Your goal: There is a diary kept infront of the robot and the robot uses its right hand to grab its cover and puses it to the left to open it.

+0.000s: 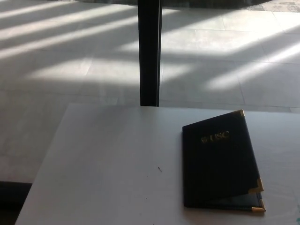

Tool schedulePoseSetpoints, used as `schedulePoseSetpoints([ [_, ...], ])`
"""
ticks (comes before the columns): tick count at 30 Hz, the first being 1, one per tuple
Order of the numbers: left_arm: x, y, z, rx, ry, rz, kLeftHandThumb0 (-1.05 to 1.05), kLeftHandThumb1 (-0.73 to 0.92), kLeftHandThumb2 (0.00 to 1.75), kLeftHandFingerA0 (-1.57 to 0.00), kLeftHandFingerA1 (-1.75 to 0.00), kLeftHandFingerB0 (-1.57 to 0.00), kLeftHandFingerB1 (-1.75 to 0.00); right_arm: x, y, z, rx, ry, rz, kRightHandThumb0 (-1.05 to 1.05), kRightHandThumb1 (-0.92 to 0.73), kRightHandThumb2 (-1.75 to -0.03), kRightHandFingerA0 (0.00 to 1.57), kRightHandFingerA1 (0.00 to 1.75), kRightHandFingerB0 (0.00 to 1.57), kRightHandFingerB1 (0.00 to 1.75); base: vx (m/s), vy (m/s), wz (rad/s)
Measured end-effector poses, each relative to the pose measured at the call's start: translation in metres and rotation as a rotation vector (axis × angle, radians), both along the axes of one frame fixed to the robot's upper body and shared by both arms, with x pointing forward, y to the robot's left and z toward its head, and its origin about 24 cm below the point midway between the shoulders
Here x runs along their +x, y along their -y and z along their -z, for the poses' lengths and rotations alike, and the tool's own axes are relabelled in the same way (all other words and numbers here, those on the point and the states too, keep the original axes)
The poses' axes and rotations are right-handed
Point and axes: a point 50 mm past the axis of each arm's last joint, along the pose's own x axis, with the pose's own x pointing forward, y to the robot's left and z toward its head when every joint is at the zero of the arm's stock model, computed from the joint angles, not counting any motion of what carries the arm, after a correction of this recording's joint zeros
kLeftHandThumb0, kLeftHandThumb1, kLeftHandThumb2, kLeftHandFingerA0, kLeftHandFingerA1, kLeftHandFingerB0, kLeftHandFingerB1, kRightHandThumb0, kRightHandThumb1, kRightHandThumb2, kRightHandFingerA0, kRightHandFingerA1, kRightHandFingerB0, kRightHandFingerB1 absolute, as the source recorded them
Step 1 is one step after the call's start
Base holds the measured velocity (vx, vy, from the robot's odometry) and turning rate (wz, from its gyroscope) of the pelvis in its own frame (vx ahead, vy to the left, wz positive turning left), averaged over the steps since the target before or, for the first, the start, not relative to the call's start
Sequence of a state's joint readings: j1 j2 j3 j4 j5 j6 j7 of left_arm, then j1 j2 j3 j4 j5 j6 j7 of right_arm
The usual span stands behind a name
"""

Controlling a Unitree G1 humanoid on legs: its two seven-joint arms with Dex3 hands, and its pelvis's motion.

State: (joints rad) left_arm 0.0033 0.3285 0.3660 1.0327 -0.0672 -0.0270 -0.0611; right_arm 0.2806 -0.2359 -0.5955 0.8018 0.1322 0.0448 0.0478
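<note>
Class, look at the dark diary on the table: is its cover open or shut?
Nearly shut. The diary lies flat with its cover down, lifted only slightly at the near right corner. No hand is in view.

Dim overall, with the counter (108, 178) lying in soft grey shade and no hard glare on its top. Beyond the counter's far edge, the floor (225, 42) carries bright slanting bands of sunlight broken by dark stripes of shadow, strongest to either side of the black post (150, 51), which reads as a flat silhouette. The diary (220, 161) on the counter is nearly black, its surface detail lost; only its gold corners and lettering catch light. The picture is slightly soft and grainy, the lettering blurred. A thin shadow lies under the diary's near edge.
</note>
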Motion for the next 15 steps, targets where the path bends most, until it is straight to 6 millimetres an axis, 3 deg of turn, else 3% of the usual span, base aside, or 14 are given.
schedulePoseSetpoints([
  [3,0.004,-0.009,-0.007,-0.006,0.049,-0.063,-1.05,0.92,1.15,-0.20,-1.63,-0.15,-1.38,-0.005,0.013,-0.009,-0.019,0.066,0.105,-0.77,-0.92,-0.93,0.00,0.83,0.00,0.49,0.00,0.000,0.00],
  [4,0.004,-0.012,-0.009,-0.007,0.065,-0.083,-1.05,0.92,1.15,-0.18,-1.64,-0.14,-1.38,-0.007,0.018,-0.013,-0.027,0.092,0.142,-0.79,-0.92,-0.83,0.31,1.33,0.00,0.64,0.00,0.000,0.00],
  [5,0.005,-0.014,-0.011,-0.009,0.077,-0.099,-1.05,0.92,1.14,-0.23,-1.64,-0.16,-1.37,-0.009,0.023,-0.016,-0.035,0.115,0.174,-0.82,-0.92,-0.77,0.40,1.75,0.00,1.19,0.00,0.000,0.00],
  [6,0.006,-0.016,-0.012,-0.011,0.088,-0.115,-0.93,0.63,1.50,-0.22,-1.07,0.00,-0.89,-0.010,0.028,-0.020,-0.045,0.137,0.208,-0.57,-0.83,-1.33,0.35,0.93,0.00,0.68,0.00,0.000,0.00],
  [7,0.006,-0.018,-0.013,-0.014,0.100,-0.134,-0.92,0.61,1.49,-0.19,-1.05,0.00,-0.89,-0.013,0.035,-0.025,-0.057,0.161,0.244,-0.54,-0.78,-1.29,0.17,0.80,0.00,0.66,0.00,0.000,0.00],
  [8,0.006,-0.020,-0.014,-0.018,0.111,-0.150,-1.01,0.67,1.55,-0.18,-1.10,0.00,-0.93,-0.015,0.041,-0.029,-0.070,0.183,0.277,-0.80,-0.92,-0.81,0.17,1.75,0.12,1.67,0.00,0.000,0.00],
  [9,0.006,-0.022,-0.015,-0.022,0.122,-0.169,-1.01,0.67,1.55,-0.18,-1.10,0.00,-0.93,-0.017,0.048,-0.035,-0.086,0.210,0.312,-0.80,-0.92,-0.81,0.17,1.75,0.12,1.67,0.00,0.000,0.00],
  [10,0.006,-0.023,-0.016,-0.025,0.130,-0.182,-1.05,0.92,1.18,-0.23,-1.65,-0.16,-1.40,-0.018,0.054,-0.040,-0.098,0.229,0.334,-0.83,-0.92,-0.73,0.18,1.44,0.00,1.16,0.00,0.000,0.00],
  [11,0.006,-0.024,-0.017,-0.031,0.142,-0.200,-1.01,0.67,1.55,-0.28,-1.15,0.00,-0.93,-0.019,0.061,-0.047,-0.116,0.261,0.370,-0.88,-0.82,-1.10,0.20,0.94,0.00,0.69,0.00,0.000,0.00],
  [13,0.006,-0.026,-0.018,-0.041,0.163,-0.234,-0.93,0.64,1.50,-0.24,-1.09,0.00,-0.89,-0.021,0.075,-0.061,-0.151,0.323,0.425,-0.88,-0.83,-1.11,0.28,0.97,0.05,0.71,0.00,0.000,0.00],
  [14,0.006,-0.027,-0.018,-0.046,0.170,-0.248,-0.96,0.67,1.52,-0.16,-1.05,0.00,-0.90,-0.022,0.080,-0.067,-0.166,0.352,0.447,-0.46,-0.73,-1.26,0.21,0.77,0.00,0.61,0.00,0.000,0.00],
  [15,0.005,-0.028,-0.018,-0.054,0.181,-0.270,-0.91,0.65,1.50,-0.17,-1.03,0.00,-0.88,-0.021,0.087,-0.076,-0.188,0.392,0.475,-0.45,-0.74,-1.26,0.19,0.76,0.00,0.61,0.00,0.000,0.00],
])
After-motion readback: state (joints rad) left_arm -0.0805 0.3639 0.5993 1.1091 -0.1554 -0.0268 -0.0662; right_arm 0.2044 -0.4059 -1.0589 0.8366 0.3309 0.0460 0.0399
